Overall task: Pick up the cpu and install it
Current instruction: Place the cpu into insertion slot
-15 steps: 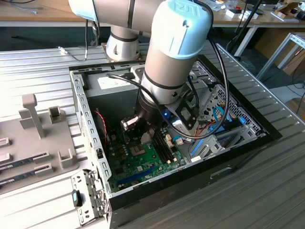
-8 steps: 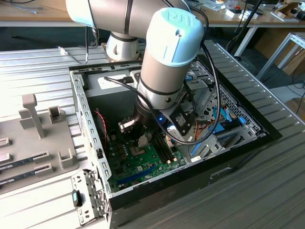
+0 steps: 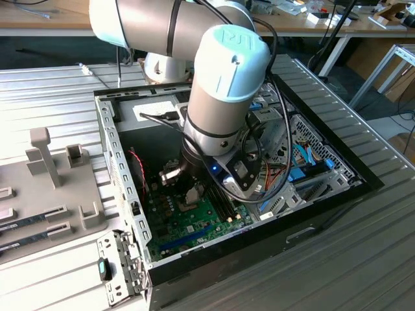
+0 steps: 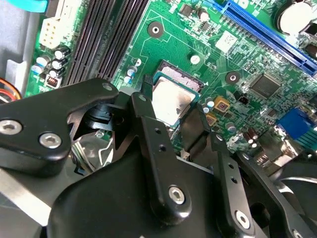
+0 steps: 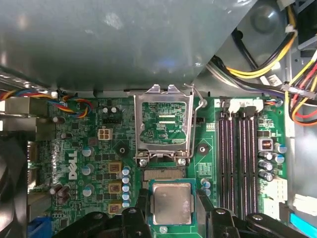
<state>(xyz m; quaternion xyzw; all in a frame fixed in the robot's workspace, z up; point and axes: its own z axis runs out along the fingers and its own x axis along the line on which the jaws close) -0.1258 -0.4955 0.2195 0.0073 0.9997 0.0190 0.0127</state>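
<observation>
Now seeing gripper (image 5: pixel 171 201) fingers (image 5: pixel 142 210) closing on cpu (image 5: pixel 171 203), holding it over socket (image 5: pixel 165 174), lower centre, I'm hovering.

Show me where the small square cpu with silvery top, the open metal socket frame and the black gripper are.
cpu (image 5: pixel 172 203), first wrist view, silvery top plate.
socket frame (image 5: pixel 163 123), first wrist view, raised frame.
gripper (image 4: pixel 174 121), second wrist view, between fingertips.
</observation>
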